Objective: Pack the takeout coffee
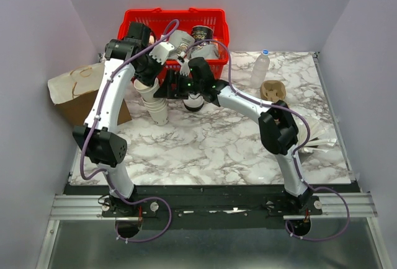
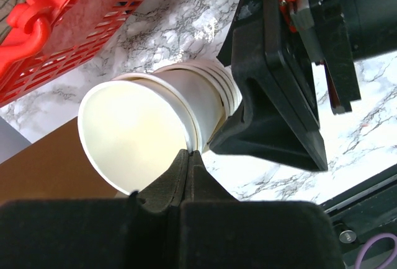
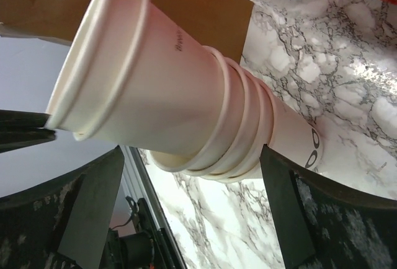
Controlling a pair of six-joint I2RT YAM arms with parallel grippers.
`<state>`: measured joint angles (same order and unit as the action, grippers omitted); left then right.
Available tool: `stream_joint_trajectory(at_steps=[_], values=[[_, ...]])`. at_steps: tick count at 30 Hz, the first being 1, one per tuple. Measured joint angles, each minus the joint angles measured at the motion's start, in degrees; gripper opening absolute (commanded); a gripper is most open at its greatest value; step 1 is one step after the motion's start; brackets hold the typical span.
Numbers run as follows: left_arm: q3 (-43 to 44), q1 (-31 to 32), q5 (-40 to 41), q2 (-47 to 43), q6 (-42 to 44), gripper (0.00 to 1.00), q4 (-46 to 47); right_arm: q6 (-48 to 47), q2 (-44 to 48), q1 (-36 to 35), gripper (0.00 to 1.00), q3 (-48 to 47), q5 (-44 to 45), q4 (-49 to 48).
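Observation:
A stack of nested cream-white paper cups (image 1: 156,105) stands left of centre. Its topmost cup (image 3: 142,64) is plain, tapered and sits partly raised out of the stack. No lid shows on it. My left gripper (image 2: 189,154) is shut, pinching that cup's rim (image 2: 133,139); it also shows in the top view (image 1: 146,83). My right gripper (image 3: 192,151) is open, its fingers (image 3: 93,207) either side of the lower cups (image 3: 248,139) without touching them. In the top view it (image 1: 175,87) lies just right of the stack.
A red basket (image 1: 214,16) at the back holds grey printed mugs (image 1: 203,36). A water bottle (image 1: 260,69) and a brown moulded piece (image 1: 273,89) stand to the right. A brown box with a beige carrier (image 1: 77,83) is at the left. White paper (image 1: 319,139) lies at the right edge.

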<state>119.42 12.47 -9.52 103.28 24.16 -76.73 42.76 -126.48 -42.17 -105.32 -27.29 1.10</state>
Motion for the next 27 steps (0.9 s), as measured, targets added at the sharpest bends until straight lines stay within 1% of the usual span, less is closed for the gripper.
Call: stream_joint_trajectory(at_steps=[5, 10, 15, 27], values=[[-2.3, 0.0, 0.0, -2.3, 0.0, 0.00, 0.0, -1.2, 0.9, 0.2, 1.00, 2.1, -1.2, -1.7], [-3.7, 0.0, 0.0, -2.8, 0.2, 0.00, -0.1, -0.5, 1.7, 0.9, 1.00, 5.1, -6.8, -4.5], [-4.3, -0.1, 0.0, -2.8, 0.5, 0.00, -0.1, 1.5, 1.9, 1.4, 1.00, 6.1, -9.9, -6.9], [-4.9, -0.1, -0.8, -2.8, 0.4, 0.00, -0.2, 4.9, 1.8, 1.4, 1.00, 5.4, -10.3, -7.9]])
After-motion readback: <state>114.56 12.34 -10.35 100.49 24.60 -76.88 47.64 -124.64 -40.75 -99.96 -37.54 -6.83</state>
